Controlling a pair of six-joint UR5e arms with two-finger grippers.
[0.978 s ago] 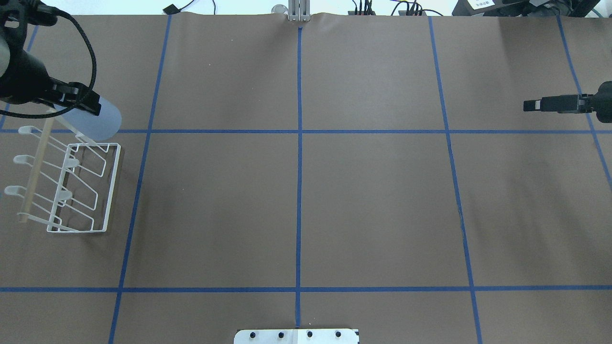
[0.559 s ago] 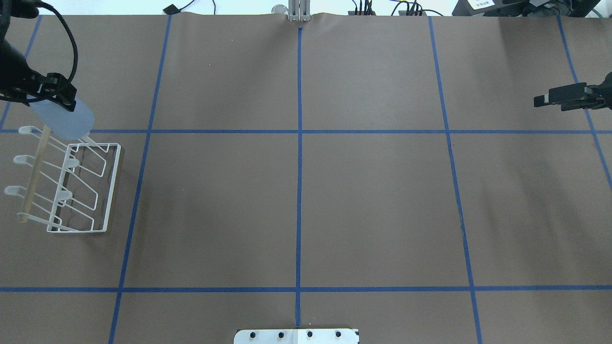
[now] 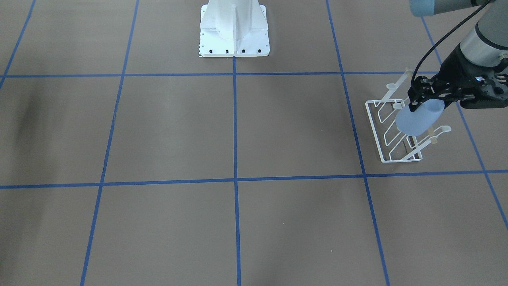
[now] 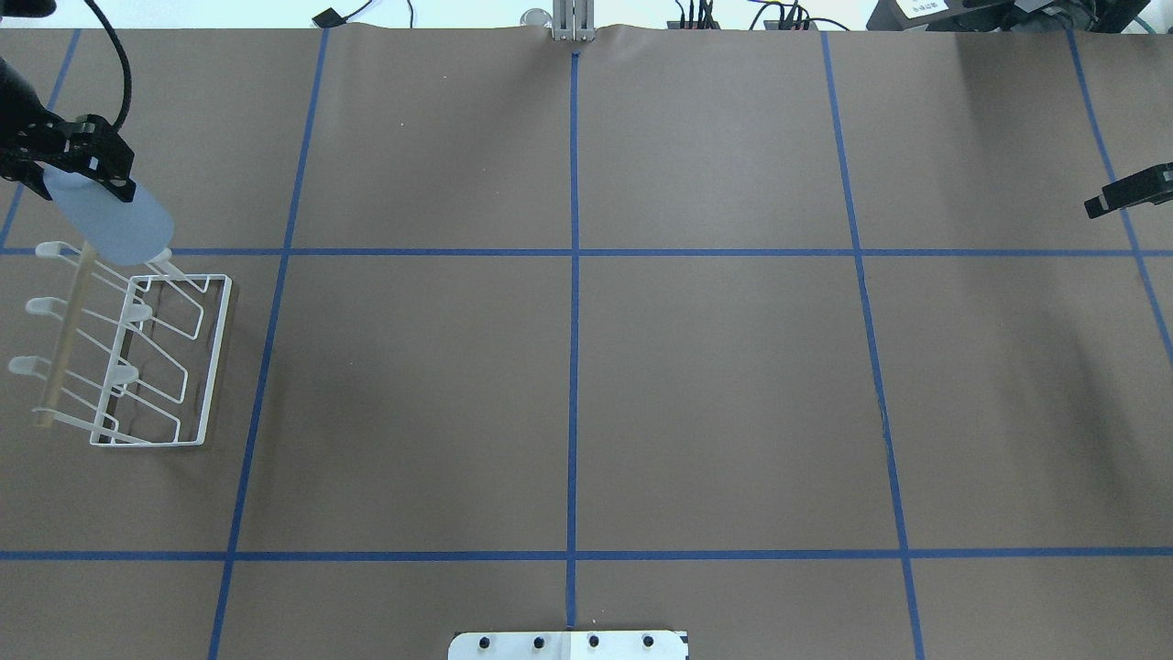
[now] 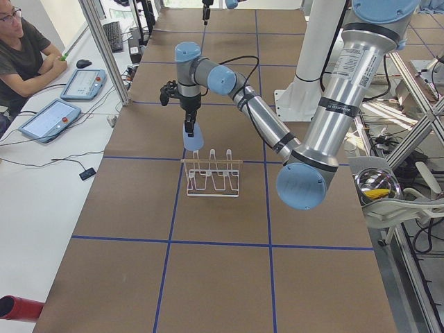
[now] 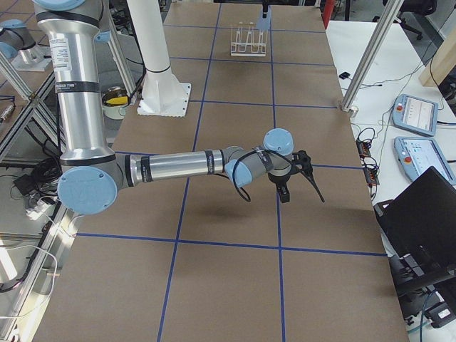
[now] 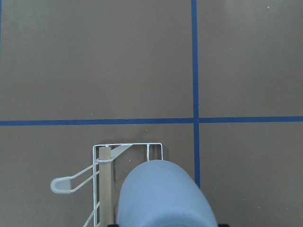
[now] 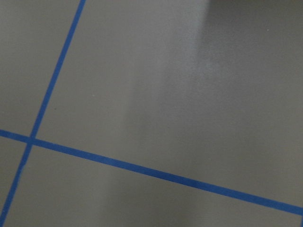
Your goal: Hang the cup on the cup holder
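My left gripper point(image 4: 78, 179) is shut on the pale blue cup point(image 4: 115, 225), which tilts with its wider end down. The cup hangs over the far end of the white wire cup holder point(image 4: 218, 357), just above its end prong; I cannot tell whether they touch. In the front-facing view the left gripper point(image 3: 430, 104) holds the cup point(image 3: 416, 119) over the cup holder point(image 3: 375, 131). The left wrist view shows the cup point(image 7: 163, 194) above the cup holder's corner point(image 7: 128, 145). My right gripper point(image 4: 1095, 206) is at the table's right edge, open and empty.
The brown table cover point(image 4: 568, 367) carries a grid of blue tape lines. The robot's white base plate point(image 4: 568, 644) is at the near edge. A person point(image 5: 24, 52) sits at a side desk beyond the table's far edge.
My left gripper has carried the cup left and back, tilting it more upright over the cup holder's far end. My right arm has drawn back to the right edge.
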